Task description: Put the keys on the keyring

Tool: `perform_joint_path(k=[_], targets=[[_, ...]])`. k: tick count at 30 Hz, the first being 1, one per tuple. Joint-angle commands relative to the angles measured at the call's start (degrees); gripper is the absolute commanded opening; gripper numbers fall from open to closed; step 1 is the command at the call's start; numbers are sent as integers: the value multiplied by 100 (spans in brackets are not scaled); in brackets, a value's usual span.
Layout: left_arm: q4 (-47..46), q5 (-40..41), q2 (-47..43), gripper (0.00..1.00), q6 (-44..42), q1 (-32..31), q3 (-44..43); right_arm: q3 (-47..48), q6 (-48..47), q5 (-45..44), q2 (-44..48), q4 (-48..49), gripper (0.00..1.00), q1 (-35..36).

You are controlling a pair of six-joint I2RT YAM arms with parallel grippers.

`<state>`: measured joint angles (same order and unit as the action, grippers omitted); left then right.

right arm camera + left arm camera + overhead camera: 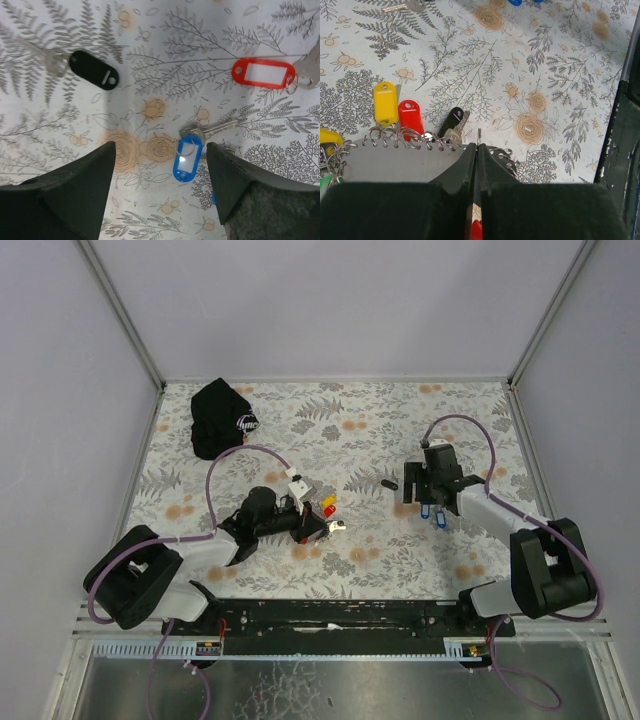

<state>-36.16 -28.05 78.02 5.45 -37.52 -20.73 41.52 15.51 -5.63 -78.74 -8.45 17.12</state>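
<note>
Floral bench (pixel 380 430): left claw (pixel 478 147) clenched on keyring (pixel 479 133), steadying it for threading; right claw (pixel 160 146) released, hovering over blue key (pixel 187 159).

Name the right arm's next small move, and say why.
Probably move the right gripper left and close on the loose black-tagged key. That key lies flat on the tablecloth near the open fingers, untouched, while the left gripper looks shut on the keyring, with a yellow tag, red tag and black tag gathered beside it.
</note>
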Motion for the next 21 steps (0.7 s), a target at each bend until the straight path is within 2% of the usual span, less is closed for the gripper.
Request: perform_joint_path(k=[1, 4, 6, 13, 17, 21], targets=[[-97, 61, -92, 0, -131, -27, -59, 139, 275, 240, -343, -98, 79, -259], [-102, 49, -72, 0, -124, -29, -68, 204, 277, 323, -534, -148, 78, -348], [-102, 30, -62, 0, -123, -28, -76, 302, 78, 557, -571, -124, 73, -346], [-112, 4, -17, 0, -122, -29, -93, 656, -781, 2073, -833, 687, 71, -309], [-110, -6, -17, 0, -122, -26, -96, 816, -940, 2671, -1114, 1203, 69, -295], [-102, -7, -50, 0, -123, -28, -89, 1189, -1157, 3144, -1551, 1218, 66, -271]])
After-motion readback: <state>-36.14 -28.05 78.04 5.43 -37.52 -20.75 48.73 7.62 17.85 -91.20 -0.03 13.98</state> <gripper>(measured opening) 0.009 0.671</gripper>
